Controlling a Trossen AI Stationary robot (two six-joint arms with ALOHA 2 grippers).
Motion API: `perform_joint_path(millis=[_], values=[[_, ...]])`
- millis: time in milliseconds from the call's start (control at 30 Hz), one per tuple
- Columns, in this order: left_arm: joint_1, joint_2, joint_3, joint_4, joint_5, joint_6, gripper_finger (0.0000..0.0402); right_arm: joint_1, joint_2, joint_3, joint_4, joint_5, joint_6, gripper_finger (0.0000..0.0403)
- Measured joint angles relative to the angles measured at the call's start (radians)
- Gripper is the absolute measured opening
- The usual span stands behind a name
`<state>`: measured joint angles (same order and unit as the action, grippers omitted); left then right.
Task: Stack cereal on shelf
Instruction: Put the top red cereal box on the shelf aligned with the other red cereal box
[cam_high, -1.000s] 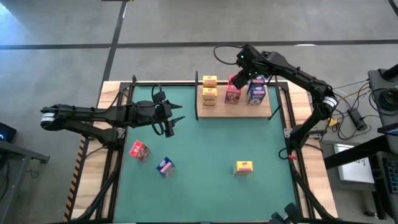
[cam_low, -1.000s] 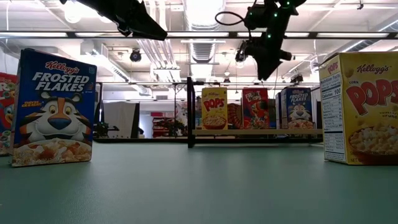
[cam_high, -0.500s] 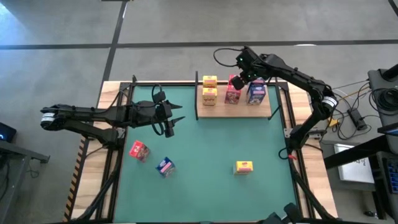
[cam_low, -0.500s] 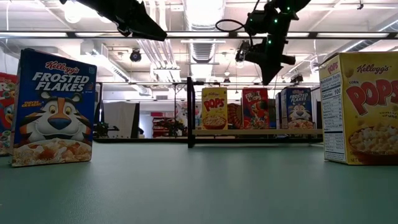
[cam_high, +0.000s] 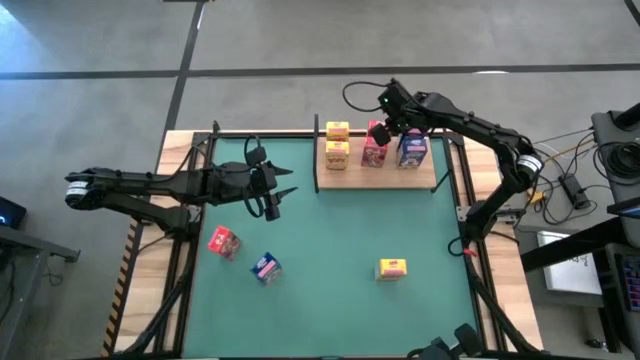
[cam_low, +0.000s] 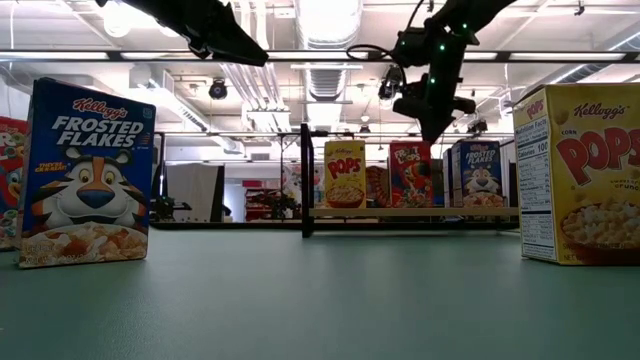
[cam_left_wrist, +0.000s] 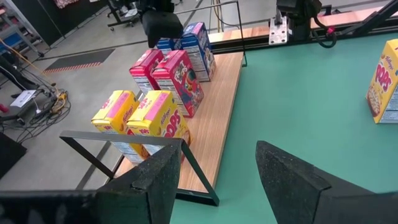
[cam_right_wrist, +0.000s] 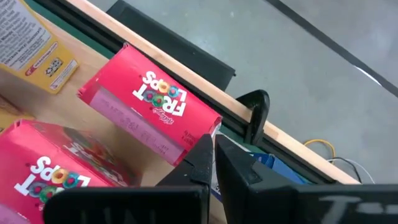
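Mostly tiny printed cereal boxes (cam_high: 373, 150) on shelf (cam_high: 380, 182)

shelf (cam_high: 380, 172): six boxes (cam_high: 337, 152) | mat (cam_high: 330, 250): apparently three loose boxes (cam_high: 392, 268)

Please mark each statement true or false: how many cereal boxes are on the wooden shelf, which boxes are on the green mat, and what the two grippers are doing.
1. Six cereal boxes stand on the shelf. True: two yellow, two red, two blue.
2. The right gripper holds a red box. False: it is shut, empty, above the red boxes.
3. Three boxes are on the green mat. True: a red box, a blue box and a yellow box.
4. The left gripper is shut. False: it is open, over the mat.
5. The yellow box on the mat lies nearest the left arm. False: it is on the right side.
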<state>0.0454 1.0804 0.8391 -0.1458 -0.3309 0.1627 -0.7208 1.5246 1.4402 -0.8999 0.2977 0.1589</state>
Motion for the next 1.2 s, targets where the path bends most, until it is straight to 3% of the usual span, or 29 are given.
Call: perform_joint_path(millis=[1200], values=[[0.000,0.000,0.000,-0.005,0.000,0.000,0.0192,0.000,0.000,-0.047,0.099,-0.020,-0.003,0.0009]])
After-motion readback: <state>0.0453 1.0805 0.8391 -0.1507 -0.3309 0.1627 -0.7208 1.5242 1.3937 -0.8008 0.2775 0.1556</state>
